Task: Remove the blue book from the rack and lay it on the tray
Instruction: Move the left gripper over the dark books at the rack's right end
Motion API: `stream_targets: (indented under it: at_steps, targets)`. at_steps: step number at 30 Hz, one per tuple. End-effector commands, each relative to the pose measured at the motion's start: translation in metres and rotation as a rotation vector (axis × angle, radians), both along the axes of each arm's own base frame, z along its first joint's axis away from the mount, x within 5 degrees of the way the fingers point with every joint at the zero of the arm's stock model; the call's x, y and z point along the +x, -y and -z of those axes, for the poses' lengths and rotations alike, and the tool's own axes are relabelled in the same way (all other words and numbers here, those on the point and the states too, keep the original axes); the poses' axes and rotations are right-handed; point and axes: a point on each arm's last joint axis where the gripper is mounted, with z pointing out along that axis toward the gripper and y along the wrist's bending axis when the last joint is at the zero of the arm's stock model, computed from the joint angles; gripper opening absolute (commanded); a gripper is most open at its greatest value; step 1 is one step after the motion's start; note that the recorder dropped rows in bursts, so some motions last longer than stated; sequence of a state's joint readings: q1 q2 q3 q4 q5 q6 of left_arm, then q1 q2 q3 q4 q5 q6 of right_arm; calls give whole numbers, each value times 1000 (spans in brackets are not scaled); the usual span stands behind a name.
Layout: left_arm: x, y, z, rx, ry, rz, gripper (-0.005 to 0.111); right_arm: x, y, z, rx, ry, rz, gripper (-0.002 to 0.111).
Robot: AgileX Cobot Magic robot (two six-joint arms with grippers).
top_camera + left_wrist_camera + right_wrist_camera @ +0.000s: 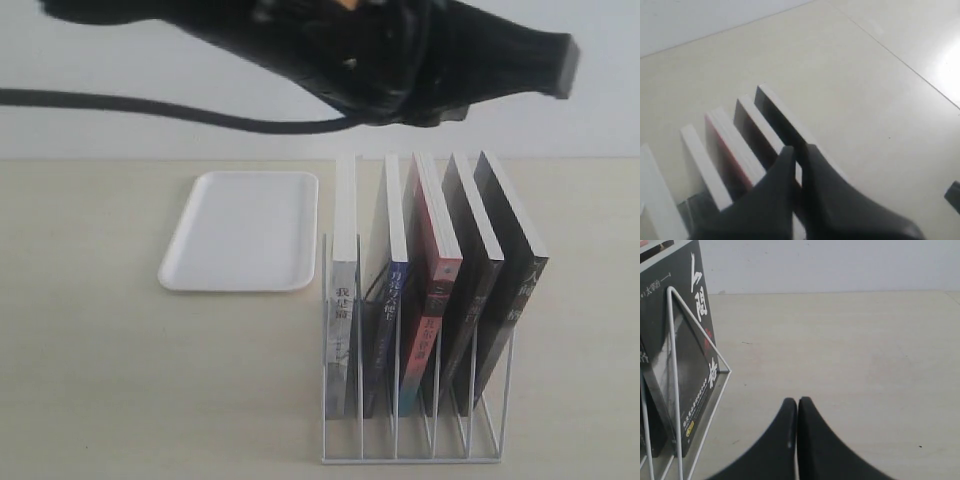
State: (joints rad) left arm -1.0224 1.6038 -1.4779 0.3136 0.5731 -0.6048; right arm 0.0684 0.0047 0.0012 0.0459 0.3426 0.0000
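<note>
The blue book (392, 300) stands upright in the white wire rack (410, 455), second slot from the left, its dark-blue spine facing me. In the left wrist view its white page edge (700, 160) shows beside the red-covered book. The white tray (240, 230) lies flat on the table, left of the rack, with nothing on it. My left gripper (560, 65) hangs high above the rack's right end. Its fingers are slightly parted, with nothing between them, over the black books. My right gripper (797, 401) is shut and sits low over the table beside the rack's outer wire (672, 365).
Other books share the rack: a pale-spined one (343, 300) at the far left, a red-and-teal one (428, 320) and two black ones (500, 290) to the right. The left arm and its cable (150, 110) cross the top of the exterior view.
</note>
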Motion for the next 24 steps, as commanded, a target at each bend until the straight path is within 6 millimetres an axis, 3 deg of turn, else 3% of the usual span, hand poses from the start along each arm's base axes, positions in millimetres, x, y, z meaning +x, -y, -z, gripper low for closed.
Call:
stream_targets:
  at_steps: [1,7,13,15,24]
  targets:
    - [11,24,4,-11,-44,-30,5,0,1,-2,-2,17,7,0]
    - [20,35,9,43,-84,-57,11,0,1,-2,-2,17,7,0]
    - [20,40,17,29,-136,-71,43,0,1,-2,-2,17,7,0]
    - [19,41,18,10,-164,-71,48,0,1,-2,-2,17,7,0]
    - [22,53,14,-4,-241,-86,48,0,1,-2,-2,17,7,0]
